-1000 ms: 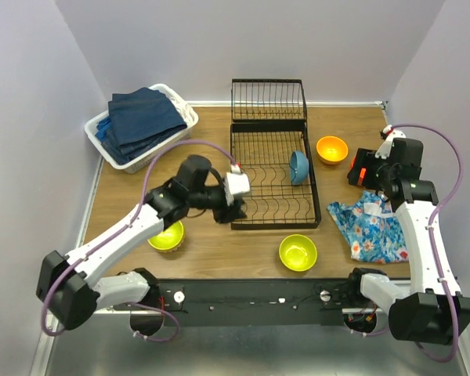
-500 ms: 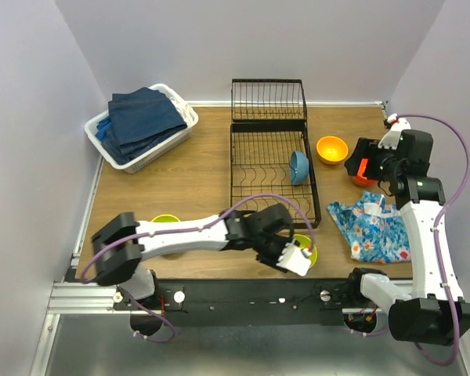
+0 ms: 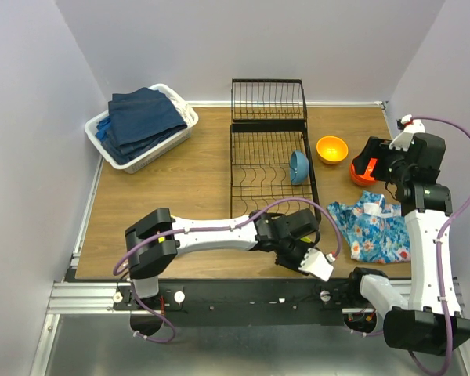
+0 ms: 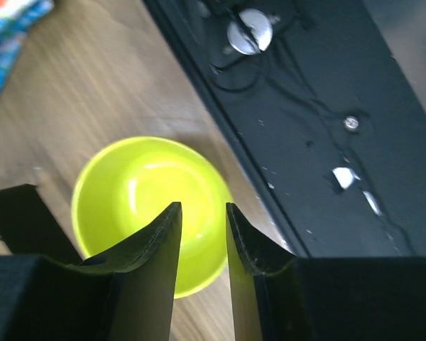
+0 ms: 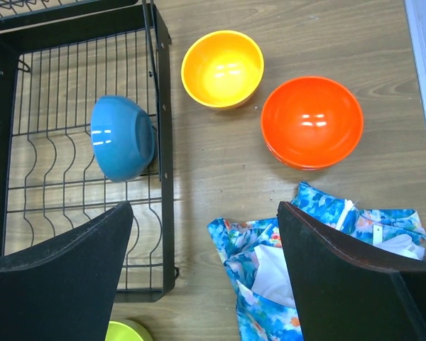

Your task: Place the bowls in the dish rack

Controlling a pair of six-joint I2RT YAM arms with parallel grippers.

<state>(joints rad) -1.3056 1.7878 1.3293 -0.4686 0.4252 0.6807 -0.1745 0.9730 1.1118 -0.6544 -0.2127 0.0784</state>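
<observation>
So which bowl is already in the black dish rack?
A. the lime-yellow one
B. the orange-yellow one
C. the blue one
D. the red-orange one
C: the blue bowl stands on its edge between the wires of the dish rack.

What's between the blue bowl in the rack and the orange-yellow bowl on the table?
Right wrist view: only the dish rack side wire and a strip of bare table separate the blue bowl from the orange-yellow bowl.

Blue bowl (image 3: 299, 166) seen tipped on edge in dish rack (image 3: 233, 172); orange-yellow bowl (image 3: 332, 149) set on table (image 3: 188, 188) just beside rack; left arm (image 3: 211, 231) stretched along near edge.
</observation>
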